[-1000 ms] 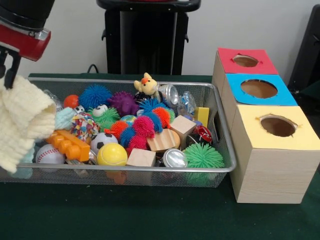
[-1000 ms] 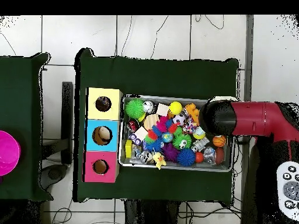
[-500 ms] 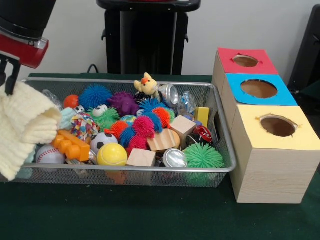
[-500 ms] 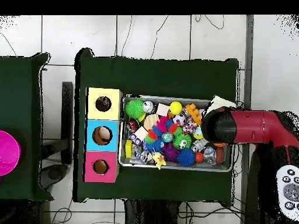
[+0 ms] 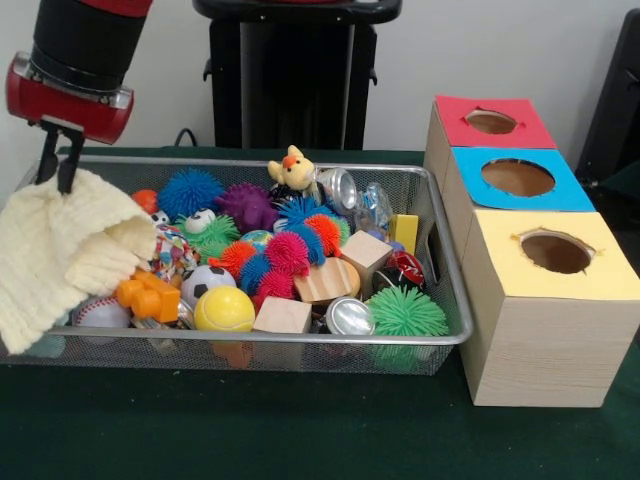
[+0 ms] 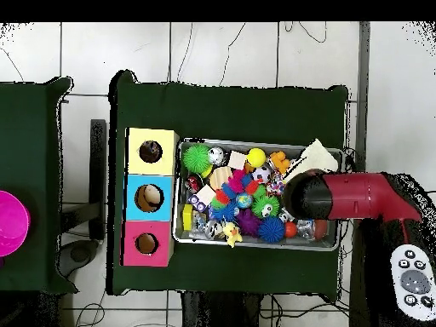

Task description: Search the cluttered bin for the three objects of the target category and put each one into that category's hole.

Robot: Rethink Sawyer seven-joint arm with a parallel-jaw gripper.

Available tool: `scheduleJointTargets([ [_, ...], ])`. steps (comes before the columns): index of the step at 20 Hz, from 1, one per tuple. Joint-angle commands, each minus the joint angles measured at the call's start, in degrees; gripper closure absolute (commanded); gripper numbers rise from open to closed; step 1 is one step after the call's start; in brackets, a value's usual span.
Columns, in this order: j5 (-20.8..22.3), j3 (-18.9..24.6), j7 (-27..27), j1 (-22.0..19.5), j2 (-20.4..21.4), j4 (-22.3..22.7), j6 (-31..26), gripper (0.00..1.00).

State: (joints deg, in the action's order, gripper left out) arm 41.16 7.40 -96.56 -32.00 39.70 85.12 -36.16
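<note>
Claw [image 5: 52, 172] clenched on cream knit cloth [image 5: 60, 250] over bin [image 5: 440, 290] left end; I'd lower it into the bin

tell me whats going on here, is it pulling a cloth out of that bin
No, it's lowering one over the bin. The Sawyer arm's gripper has its jaws pinched on a cream knitted cloth, which hangs over one end of the wire bin. The bin is full of toys: spiky balls, a yellow ball, wooden blocks, cans. Beside it stand three boxes with holes: red, blue and yellow. Nothing is at a hole yet.
</note>
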Motion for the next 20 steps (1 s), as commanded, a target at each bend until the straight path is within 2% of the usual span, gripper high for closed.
scheduleJointTargets([
  [1,4.24,0.01,0.11,2.54,-2.88,7.51,3.85,1.00],
  [4,7.68,-2.55,-1.86,3.92,-3.32,7.52,7.69,1.00],
  [8,9.16,-3.21,-2.05,3.58,-5.51,6.42,10.96,1.00],
  [12,12.92,-5.07,-1.90,5.07,-6.58,3.59,13.93,1.00],
  [15,12.69,-4.58,0.05,3.95,-7.28,2.96,13.86,1.00],
  [20,13.07,-7.17,-4.20,3.40,-12.26,1.37,16.13,1.00],
])
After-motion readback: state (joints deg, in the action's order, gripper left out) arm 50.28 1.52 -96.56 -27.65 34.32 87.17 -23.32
